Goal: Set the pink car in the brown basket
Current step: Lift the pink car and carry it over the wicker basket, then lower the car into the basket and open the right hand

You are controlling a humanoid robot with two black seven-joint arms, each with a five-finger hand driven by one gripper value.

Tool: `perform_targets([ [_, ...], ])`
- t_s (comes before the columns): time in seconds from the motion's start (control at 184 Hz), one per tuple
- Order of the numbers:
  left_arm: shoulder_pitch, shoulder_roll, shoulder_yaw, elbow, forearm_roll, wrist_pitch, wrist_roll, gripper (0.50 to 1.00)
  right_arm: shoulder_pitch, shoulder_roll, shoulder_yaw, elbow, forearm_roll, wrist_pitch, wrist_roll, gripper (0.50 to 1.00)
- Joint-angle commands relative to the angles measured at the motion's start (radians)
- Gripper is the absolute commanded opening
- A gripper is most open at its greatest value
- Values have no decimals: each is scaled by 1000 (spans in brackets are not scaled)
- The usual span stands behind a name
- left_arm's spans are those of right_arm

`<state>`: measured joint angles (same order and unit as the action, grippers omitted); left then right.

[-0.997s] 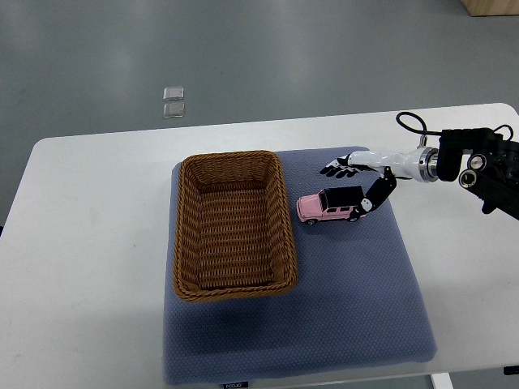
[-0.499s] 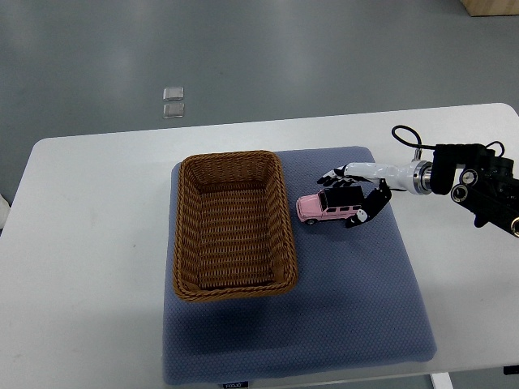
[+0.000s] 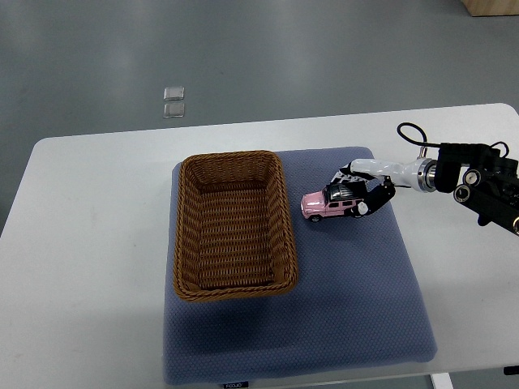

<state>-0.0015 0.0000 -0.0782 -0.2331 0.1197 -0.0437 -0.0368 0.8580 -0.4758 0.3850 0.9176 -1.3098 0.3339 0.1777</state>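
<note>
One arm in view: right hand (image 3: pixel 362 188) had fingers closed around pink car (image 3: pixel 333 203), which sat on blue mat (image 3: pixel 357 275) just right of brown basket (image 3: pixel 233 224), outside it. White worktop (image 3: pixel 89 243) underneath.

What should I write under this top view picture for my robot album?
The robot's right hand closes around the pink car on the blue mat, next to the empty brown basket.

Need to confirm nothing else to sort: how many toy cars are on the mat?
1: the pink car sits on the blue mat just right of the brown basket, with the right hand closed around it. The basket is empty.
</note>
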Motion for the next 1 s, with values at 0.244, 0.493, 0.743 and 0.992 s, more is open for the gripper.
perform_targets([
  [0.244,0,0,-3,1,0,-1,0,1000,113,-92,2,53,14,30,2,500],
  [0.493,0,0,-3,0,0,-1,0,1000,214,-89,3,98,24,57,5,500],
  [0.743,0,0,2,-8,0,-1,0,1000,254,32,-3,96,95,65,16,500],
  [0.992,0,0,2,-14,2,-1,0,1000,237,229,-64,33,89,1,16,500],
])
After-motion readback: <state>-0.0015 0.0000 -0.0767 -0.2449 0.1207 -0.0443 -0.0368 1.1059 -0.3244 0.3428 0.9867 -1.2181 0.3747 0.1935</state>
